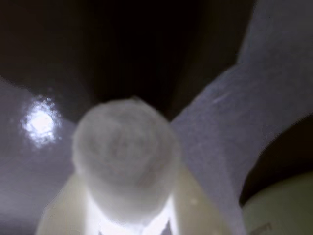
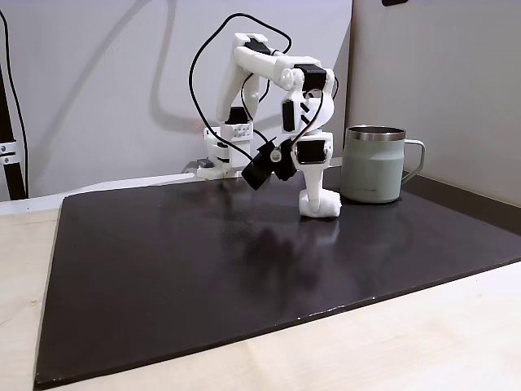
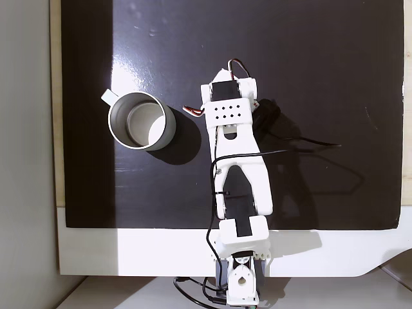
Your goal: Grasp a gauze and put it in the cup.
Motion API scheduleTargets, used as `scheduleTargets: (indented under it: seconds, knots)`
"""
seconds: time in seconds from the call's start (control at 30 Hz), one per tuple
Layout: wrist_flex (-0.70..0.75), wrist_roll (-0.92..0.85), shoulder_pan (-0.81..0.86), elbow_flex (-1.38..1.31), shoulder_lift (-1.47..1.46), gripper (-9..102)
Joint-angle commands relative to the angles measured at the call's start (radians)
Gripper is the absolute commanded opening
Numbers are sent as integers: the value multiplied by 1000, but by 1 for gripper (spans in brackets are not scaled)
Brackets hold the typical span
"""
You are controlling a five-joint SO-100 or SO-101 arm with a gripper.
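Wrist view: the end effector (image 1: 129, 215) pinches the gauze (image 1: 126, 156), with the cup (image 1: 283, 208) at lower right.
Fixed view: the arm (image 2: 269, 73) is folded down; the gauze (image 2: 320, 206) rests on the dark worktop (image 2: 203, 269) just left of the cup (image 2: 373, 165).
Fixed view from above: the arm (image 3: 235, 148) is right of the cup (image 3: 141, 121), covering the gauze.

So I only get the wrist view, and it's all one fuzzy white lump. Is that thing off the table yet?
Observer: No. In the side fixed view the gauze rests on the black mat, with the claw down at it.
Operator: And the pale thing in my bottom right corner?
Observer: Likely the cup. It stands upright, close by on the gauze's right in that side view.
Operator: Anything in it?
Observer: No. The top fixed view looks straight into it, and it is empty.
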Motion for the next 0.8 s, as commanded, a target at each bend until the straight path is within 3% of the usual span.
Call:
scheduleTargets:
  seconds: [0.0,0.27,0.53,0.77]
  knots:
    - [-2,8,23,-38,15,0]
    - [34,5,8,-37,100,0]
    - [160,-12,-46,-94,351,0]
    - [181,-32,-98,-101,574,0]
